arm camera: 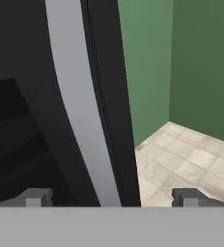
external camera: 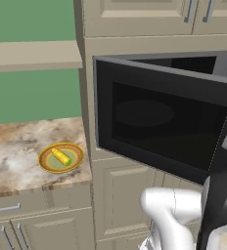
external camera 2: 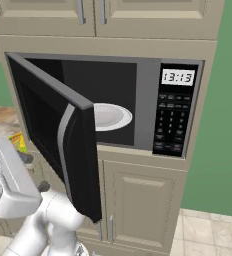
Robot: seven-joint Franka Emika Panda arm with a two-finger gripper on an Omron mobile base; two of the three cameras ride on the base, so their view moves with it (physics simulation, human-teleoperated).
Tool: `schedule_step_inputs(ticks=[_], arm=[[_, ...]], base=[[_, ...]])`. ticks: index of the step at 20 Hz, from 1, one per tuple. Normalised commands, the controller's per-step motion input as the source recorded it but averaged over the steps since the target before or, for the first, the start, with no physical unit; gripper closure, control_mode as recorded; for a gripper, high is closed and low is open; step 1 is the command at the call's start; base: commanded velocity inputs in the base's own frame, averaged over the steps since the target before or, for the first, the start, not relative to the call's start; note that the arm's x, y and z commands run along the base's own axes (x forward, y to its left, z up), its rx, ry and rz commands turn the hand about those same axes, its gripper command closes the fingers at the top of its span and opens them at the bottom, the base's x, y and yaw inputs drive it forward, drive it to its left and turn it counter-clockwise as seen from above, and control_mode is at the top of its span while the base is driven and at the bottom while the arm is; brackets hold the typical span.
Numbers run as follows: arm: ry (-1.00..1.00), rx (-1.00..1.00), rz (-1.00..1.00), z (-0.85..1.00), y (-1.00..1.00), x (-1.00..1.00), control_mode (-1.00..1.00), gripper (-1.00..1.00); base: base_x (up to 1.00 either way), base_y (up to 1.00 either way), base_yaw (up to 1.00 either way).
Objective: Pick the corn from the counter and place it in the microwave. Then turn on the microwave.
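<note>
White arm (external camera: 169,210), dark joints

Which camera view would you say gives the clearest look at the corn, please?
The left base view: the corn lies in plain sight on a round plate on the counter. In the right base view, just a yellow sliver of it shows beside the open microwave door. The hand view faces the door's silver handle instead.

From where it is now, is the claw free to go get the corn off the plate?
Probably yes. The claw is open, in front of the microwave door's silver handle and holding nothing. The corn lies uncovered on the plate, though the arm must swing around the open door.
</note>
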Motion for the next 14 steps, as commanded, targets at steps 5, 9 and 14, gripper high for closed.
schedule_step_inputs(ticks=[5,9,14], arm=[[-0.02,-0.07,-0.02,0.00,0.00,-0.60,-1.00,-1.00],[-0.01,-0.06,0.00,0.00,0.00,-0.61,-1.00,-1.00],[-0.02,-0.04,0.05,0.00,-0.02,-0.43,-1.00,-1.00]], base=[[0.00,0.00,0.00],[0.00,0.00,0.00],[0.00,0.00,0.00]])
